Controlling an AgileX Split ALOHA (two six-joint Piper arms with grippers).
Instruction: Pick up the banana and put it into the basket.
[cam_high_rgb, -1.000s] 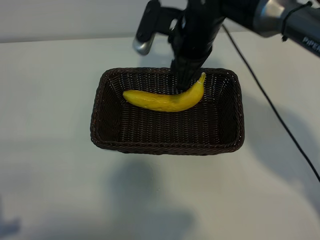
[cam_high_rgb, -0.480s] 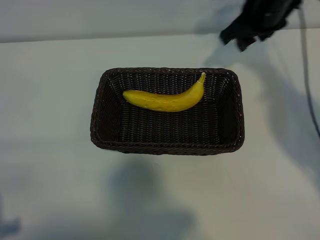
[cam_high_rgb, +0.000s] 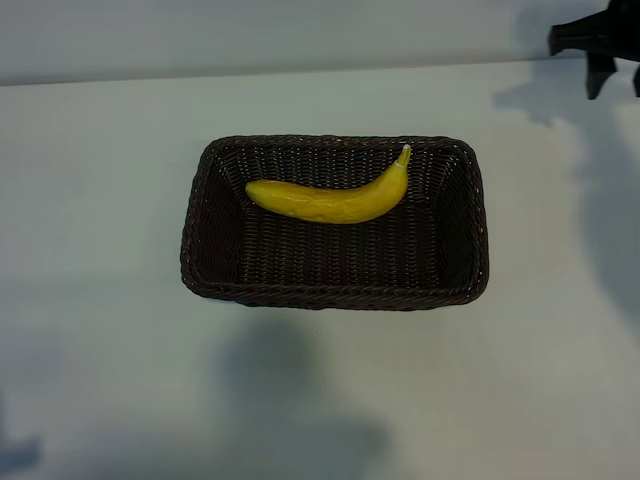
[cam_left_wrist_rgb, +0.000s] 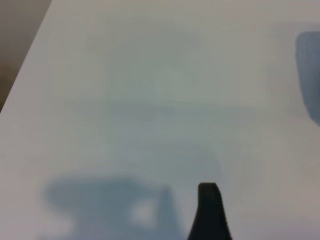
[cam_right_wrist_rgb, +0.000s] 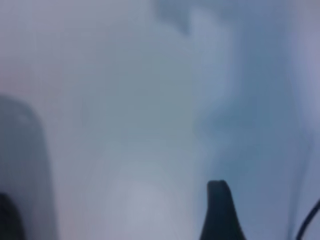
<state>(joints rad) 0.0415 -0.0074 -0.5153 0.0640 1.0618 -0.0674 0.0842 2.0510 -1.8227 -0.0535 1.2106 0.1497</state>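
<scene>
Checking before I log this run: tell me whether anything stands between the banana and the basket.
Nothing visible does: the banana already lies inside the basket, on its woven floor. The right gripper is off at the table's far right corner, holding nothing.

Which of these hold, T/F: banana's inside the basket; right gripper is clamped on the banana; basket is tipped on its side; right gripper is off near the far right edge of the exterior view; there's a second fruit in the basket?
1. The banana lies inside the basket. True.
2. The right gripper is clamped on the banana. False: it is well clear of the basket and nothing touches the banana.
3. The basket is tipped on its side. False: it sits flat on the table, open side up.
4. The right gripper is near the far right edge of the exterior view. True, at the top right corner.
5. A second fruit is in the basket. False: only the banana is in it.
</scene>
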